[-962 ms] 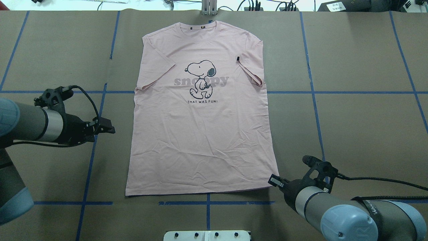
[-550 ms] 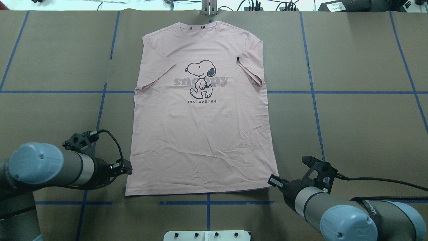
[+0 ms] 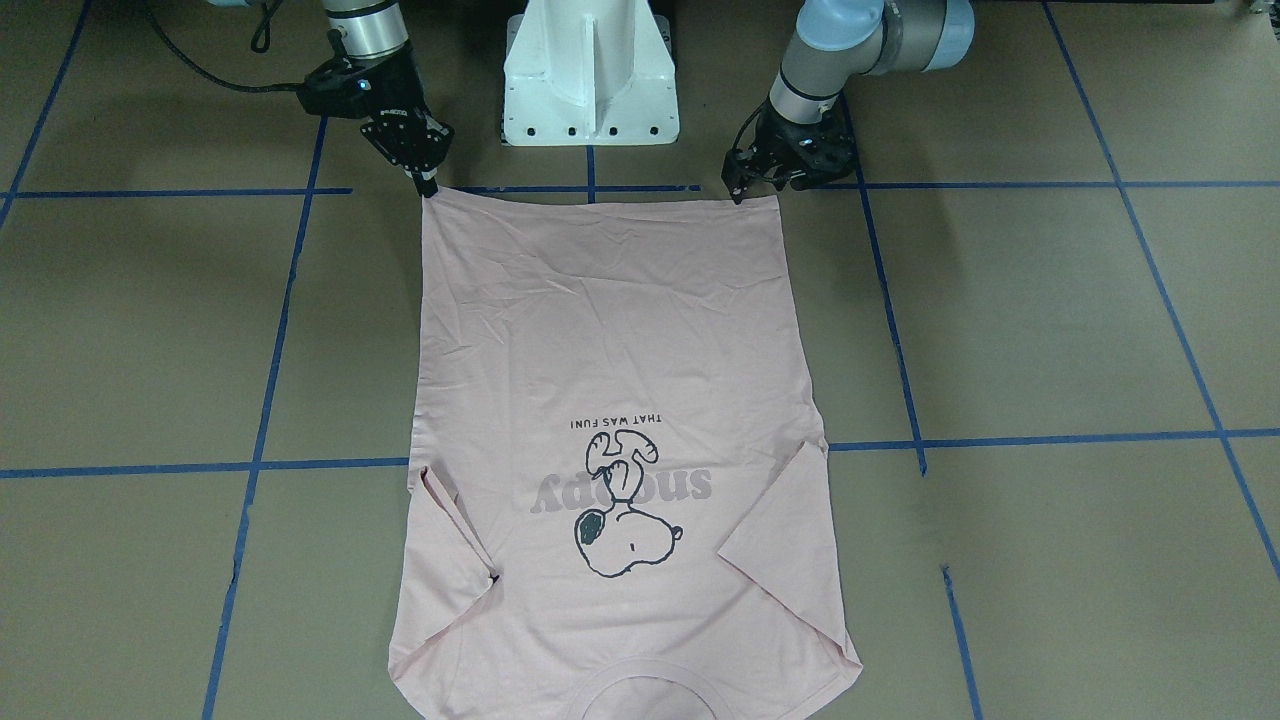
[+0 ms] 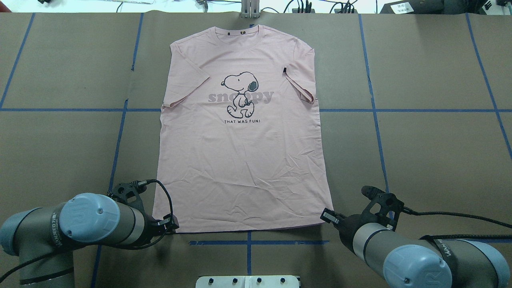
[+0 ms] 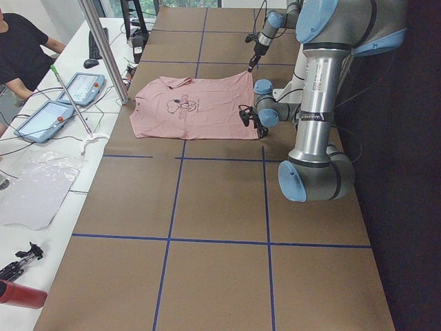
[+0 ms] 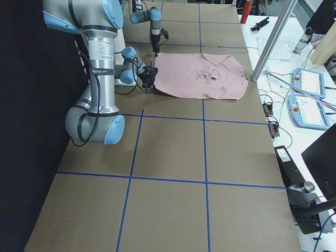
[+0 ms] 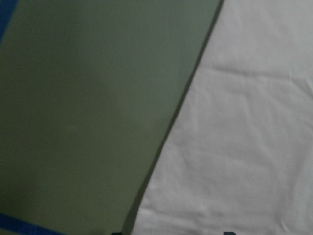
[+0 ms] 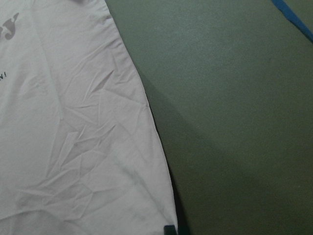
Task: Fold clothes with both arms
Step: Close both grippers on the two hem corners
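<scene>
The pale pink T-shirt (image 4: 240,160) lies flat and print up on the brown table, collar at the far edge, hem towards me; it also shows in the front view (image 3: 610,330). My left gripper (image 4: 173,225) is low at the near-left hem corner, also seen in the front view (image 3: 752,190). In the left wrist view the two tips stand apart at the bottom edge, over the hem (image 7: 234,161), so it is open. My right gripper (image 4: 327,216) sits on the near-right hem corner (image 8: 166,215), tips together, shut on the cloth; it shows in the front view (image 3: 427,182).
The white pedestal base (image 3: 590,80) stands between the arms, just behind the hem. Blue tape lines (image 4: 248,242) cross the table. A metal post (image 4: 250,10) stands past the collar. Tablets (image 5: 83,86) and a person (image 5: 21,48) are beyond the far edge.
My left arm has swung from beside the shirt's left side back towards me, down to the near-left hem corner. The right arm and the shirt have not moved.
</scene>
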`<state>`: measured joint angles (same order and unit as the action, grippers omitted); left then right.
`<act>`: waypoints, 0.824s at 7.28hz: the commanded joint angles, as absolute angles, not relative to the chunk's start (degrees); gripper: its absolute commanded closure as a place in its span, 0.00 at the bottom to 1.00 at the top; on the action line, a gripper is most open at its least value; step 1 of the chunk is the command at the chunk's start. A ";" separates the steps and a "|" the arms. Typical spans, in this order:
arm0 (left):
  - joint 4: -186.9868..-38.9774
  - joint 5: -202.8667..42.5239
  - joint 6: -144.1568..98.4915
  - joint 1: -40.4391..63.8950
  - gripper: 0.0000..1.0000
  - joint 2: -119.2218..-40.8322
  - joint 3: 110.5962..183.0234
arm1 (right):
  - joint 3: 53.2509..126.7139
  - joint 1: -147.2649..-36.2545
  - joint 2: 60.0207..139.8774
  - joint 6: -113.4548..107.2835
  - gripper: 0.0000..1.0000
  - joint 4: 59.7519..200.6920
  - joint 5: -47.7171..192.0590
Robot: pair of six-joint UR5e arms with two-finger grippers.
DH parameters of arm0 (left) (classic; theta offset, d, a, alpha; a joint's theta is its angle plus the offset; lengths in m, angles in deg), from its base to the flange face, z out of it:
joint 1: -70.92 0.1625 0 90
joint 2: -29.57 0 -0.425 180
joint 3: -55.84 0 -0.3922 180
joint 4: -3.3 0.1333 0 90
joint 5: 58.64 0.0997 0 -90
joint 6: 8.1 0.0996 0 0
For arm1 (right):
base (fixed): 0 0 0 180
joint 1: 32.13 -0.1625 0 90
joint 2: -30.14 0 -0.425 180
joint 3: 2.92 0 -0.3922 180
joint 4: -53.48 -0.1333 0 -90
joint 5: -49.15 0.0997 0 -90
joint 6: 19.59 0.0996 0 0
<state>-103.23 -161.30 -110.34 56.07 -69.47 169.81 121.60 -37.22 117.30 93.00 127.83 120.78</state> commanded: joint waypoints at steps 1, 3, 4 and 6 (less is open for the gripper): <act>-102.87 -159.89 -110.32 56.16 0.26 -69.22 169.75 | 121.62 -37.23 117.33 93.00 1.00 127.83 120.78; -102.70 -158.05 -110.41 56.07 0.28 -69.22 169.75 | 121.62 -37.23 117.33 93.00 1.00 127.83 120.69; -102.70 -158.04 -110.41 55.98 0.36 -69.13 169.75 | 121.62 -37.23 117.33 93.00 1.00 127.83 120.69; -102.70 -158.04 -110.41 55.81 0.88 -69.05 170.01 | 121.62 -37.23 117.24 92.91 1.00 127.83 120.69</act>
